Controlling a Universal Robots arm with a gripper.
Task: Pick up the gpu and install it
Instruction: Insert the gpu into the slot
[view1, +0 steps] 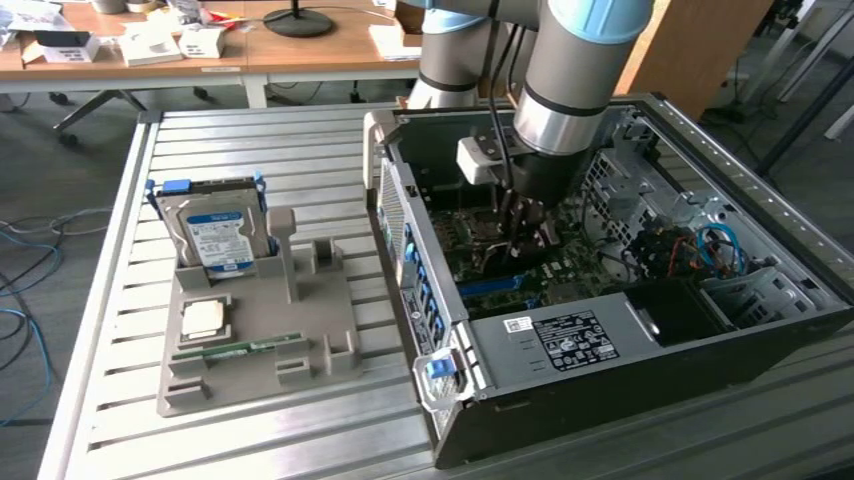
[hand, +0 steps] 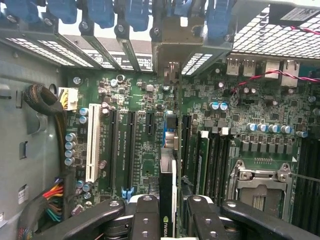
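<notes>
I see the tool (hand: 172, 212) clamped on the gpu (hand: 168, 190), edge-on above the motherboard's blue slot (hand: 170, 131), apparently aligned for seating.

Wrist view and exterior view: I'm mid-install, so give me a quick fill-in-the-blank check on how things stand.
1. The claw is shut on the thin dark gpu with a silvery end bracket, holding it edge-on over the green ____.
2. The grey robot arm reaches down into the open black ____.
3. On the grey plastic holder tray, the boxy hard drive with the blue-white label stands ____.
Missing words: motherboard; computer case; upright.
</notes>
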